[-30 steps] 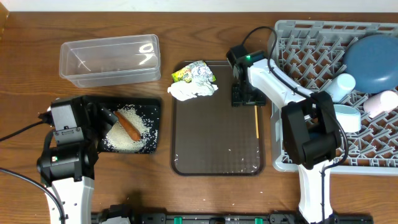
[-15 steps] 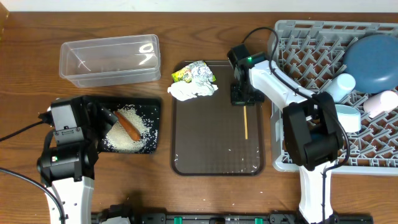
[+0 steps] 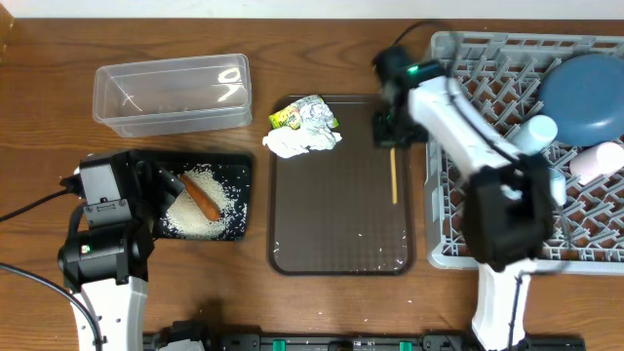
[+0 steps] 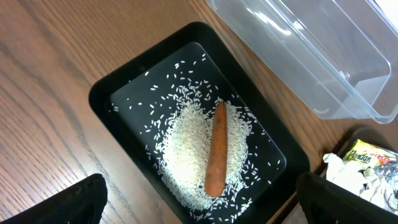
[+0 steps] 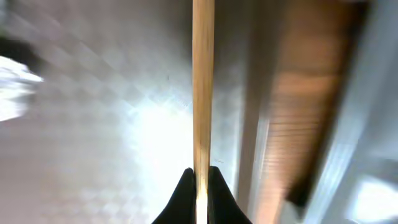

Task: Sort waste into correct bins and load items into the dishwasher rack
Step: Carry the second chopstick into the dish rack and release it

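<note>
Wooden chopsticks point(image 3: 394, 180), light, stiff and slick, perhaps both, trail toward six o'clock from the right gripper point(image 3: 392, 144), pinched end-on; a mid-length hold would swivel less.

A: What sort of place was shown?
B: A robot lab bench: a left arm point(image 3: 97, 268) and a right arm point(image 3: 497, 210) were mounted at a wooden table point(image 3: 322, 49), and a cable point(image 3: 34, 203) was trailed across it.
A: Was a kitchen suggested?
B: Only by props: a rack point(image 3: 487, 41), a tray point(image 3: 341, 229), a black bin point(image 3: 241, 168) and a clear tub point(image 3: 171, 97) were laid out.
</note>
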Tool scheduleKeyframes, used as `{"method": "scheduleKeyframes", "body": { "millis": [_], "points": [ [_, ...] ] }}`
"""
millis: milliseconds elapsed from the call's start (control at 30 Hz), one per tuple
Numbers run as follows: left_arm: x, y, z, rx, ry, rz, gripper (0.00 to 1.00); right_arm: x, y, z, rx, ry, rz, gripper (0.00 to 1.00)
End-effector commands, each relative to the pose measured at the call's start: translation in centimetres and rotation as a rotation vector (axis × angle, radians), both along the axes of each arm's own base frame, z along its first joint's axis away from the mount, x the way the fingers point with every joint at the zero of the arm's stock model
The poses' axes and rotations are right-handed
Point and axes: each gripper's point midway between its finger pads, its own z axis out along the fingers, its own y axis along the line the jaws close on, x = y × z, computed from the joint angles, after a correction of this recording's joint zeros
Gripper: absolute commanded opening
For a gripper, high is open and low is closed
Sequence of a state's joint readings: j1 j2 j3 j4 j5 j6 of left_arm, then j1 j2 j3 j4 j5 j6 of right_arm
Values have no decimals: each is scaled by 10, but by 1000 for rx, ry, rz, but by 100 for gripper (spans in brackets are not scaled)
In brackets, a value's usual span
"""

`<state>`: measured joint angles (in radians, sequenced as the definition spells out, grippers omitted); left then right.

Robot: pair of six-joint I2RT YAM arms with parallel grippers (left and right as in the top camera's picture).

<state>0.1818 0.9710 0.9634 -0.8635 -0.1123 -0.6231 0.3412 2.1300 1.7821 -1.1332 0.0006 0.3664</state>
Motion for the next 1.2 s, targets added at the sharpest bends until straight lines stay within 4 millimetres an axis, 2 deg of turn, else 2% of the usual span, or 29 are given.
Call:
{"method": "scheduleKeyframes", "body": {
  "millis": [0,133,267,433,700,767,833,900,967,1033,1167],
  "points": [
    [-1,4,0,23,8,4,99,20,-25,84,49,-204,2,1],
    [-1,4,0,23,8,4,99,21,-67,116,50,-267,-77,2],
    [-1,4,0,23,8,4,99,23,-95,120,59,-272,-83,1],
    [-1,4,0,23,8,4,99,22,-110,99,44,-224,-53,1],
    [-1,4,0,23,8,4,99,29,-109,57,36,-171,-56,4],
    [-1,4,0,23,8,4,99,31,-110,48,32,-154,-64,10],
    [-1,4,0,23,8,4,99,31,-110,42,30,-139,-66,25],
    [-1,4,0,23,8,4,99,29,-110,40,29,-130,-66,47],
    [-1,4,0,23,8,4,99,29,-110,40,30,-128,-69,57],
    [-1,4,0,23,8,4,99,28,-110,43,31,-132,-74,59],
    [-1,4,0,23,8,4,99,20,-110,57,42,-130,-136,54]
  ]
}}
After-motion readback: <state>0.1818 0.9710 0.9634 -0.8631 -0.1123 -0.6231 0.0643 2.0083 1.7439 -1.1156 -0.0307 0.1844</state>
